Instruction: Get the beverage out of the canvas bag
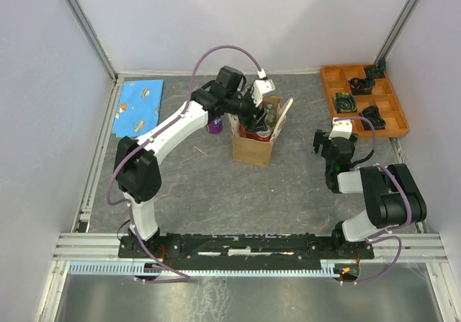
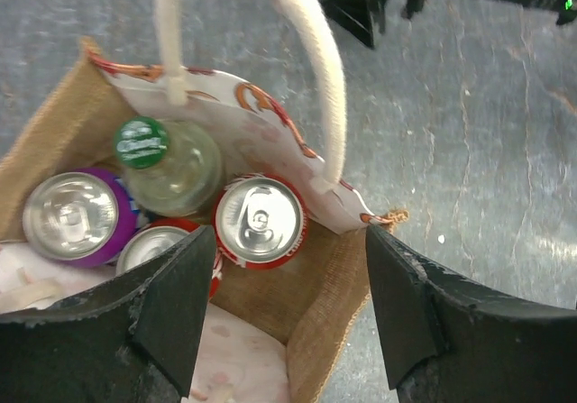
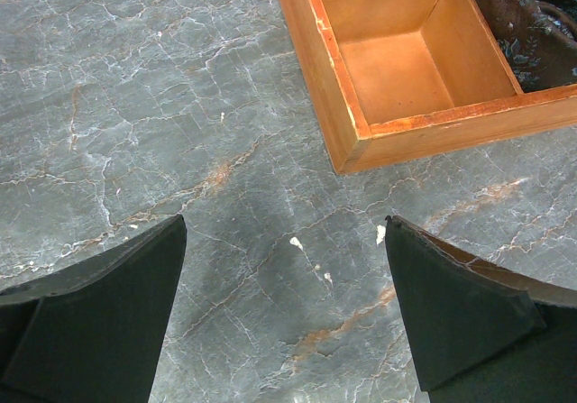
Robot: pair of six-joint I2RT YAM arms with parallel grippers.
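Now: left gripper [image 2: 288, 241] hovers over canvas bag [image 1: 253, 149] mouth, jaws spread wide, holding nothing. Red can [image 2: 260, 220] stands inside bag, directly below jaws. You lower straight, avoid bag's cream handle [image 2: 315, 69], then close on the can. Right gripper [image 3: 284, 232], well right of bag, spread, empty.
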